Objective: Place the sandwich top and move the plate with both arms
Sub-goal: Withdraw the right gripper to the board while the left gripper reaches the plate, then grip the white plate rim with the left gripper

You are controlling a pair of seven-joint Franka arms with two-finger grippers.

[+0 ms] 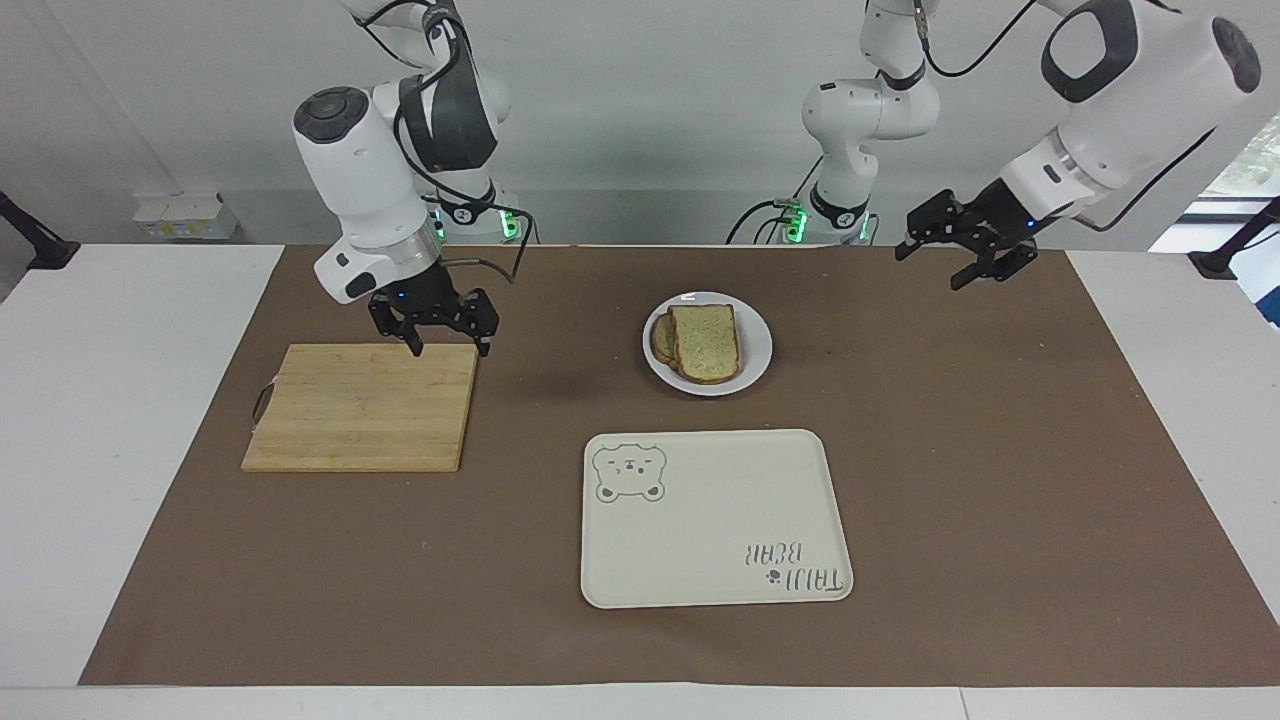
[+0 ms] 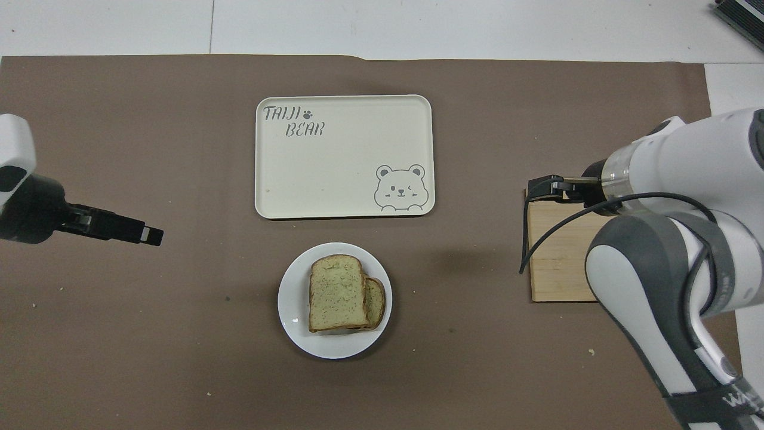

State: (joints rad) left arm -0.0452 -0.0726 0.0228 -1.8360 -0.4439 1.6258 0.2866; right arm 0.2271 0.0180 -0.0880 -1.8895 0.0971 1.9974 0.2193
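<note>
Pale speckled sandwich top [image 1: 707,341] rests on round white plate [image 1: 755,360]. Right gripper [image 1: 450,349] over wooden board [image 1: 360,408], left gripper [image 1: 960,265] over brown mat [image 1: 1000,450]: both open, empty.

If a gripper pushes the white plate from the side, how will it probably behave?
The plate looks glossy and lies flat on the brown mat, so it would probably slide rather than tip. The sandwich top rests loose on a lower slice and already sits offset, so a sudden push might shift it further.
</note>
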